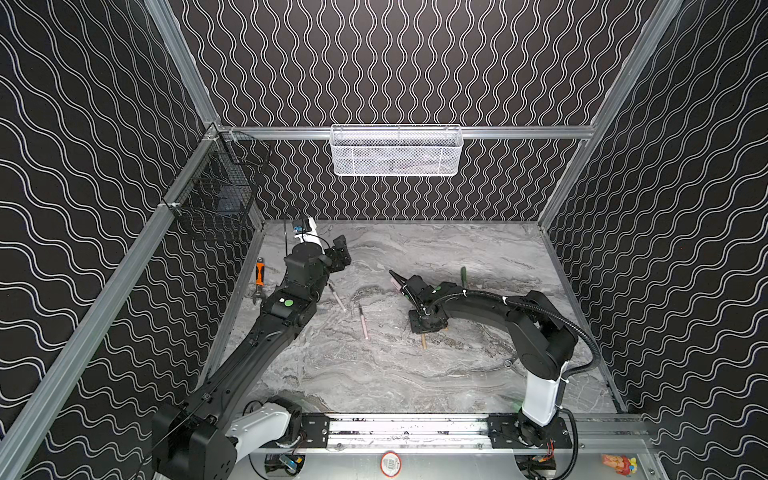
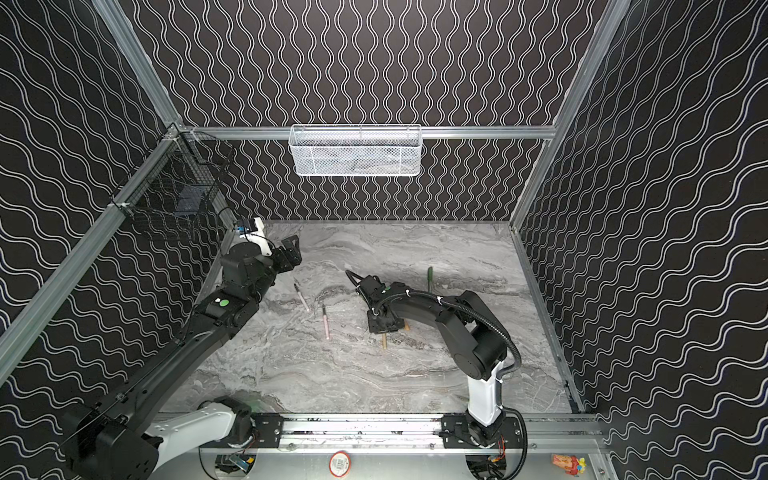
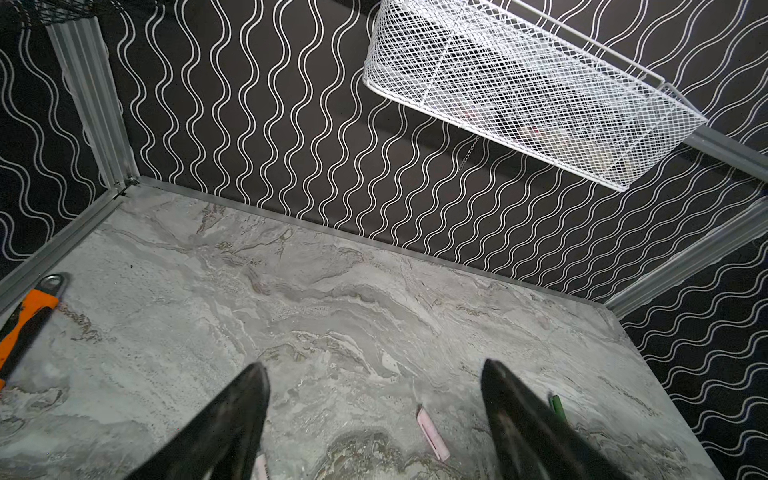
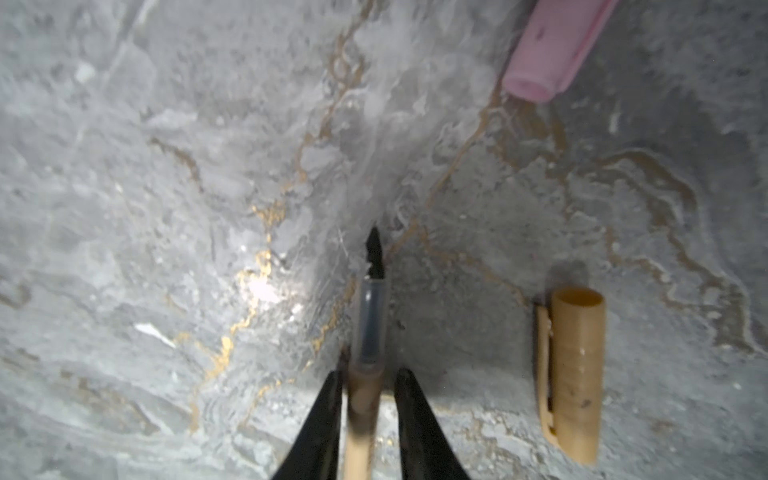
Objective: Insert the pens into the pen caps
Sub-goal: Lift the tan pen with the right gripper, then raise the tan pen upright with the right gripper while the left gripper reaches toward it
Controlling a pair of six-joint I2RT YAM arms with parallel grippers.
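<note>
Right wrist view: gold pen (image 4: 363, 399) lies lengthwise between the fingers of the right tool (image 4: 368, 372) near the middle of the surface (image 4: 166, 208). Its dark tip points away and its rear is cut off. One finger touches it and a slit shows beside the other, so a pinch cannot be told. Gold cap (image 4: 575, 374) lies parallel, apart. Left tool (image 3: 374, 363) is spread.

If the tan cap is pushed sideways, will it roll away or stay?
The tan cap is a round tube lying on its side, so it may roll a little. Its side clip would probably stop it soon. It looks like thin plastic, likely light, skidding easily on the table.
</note>
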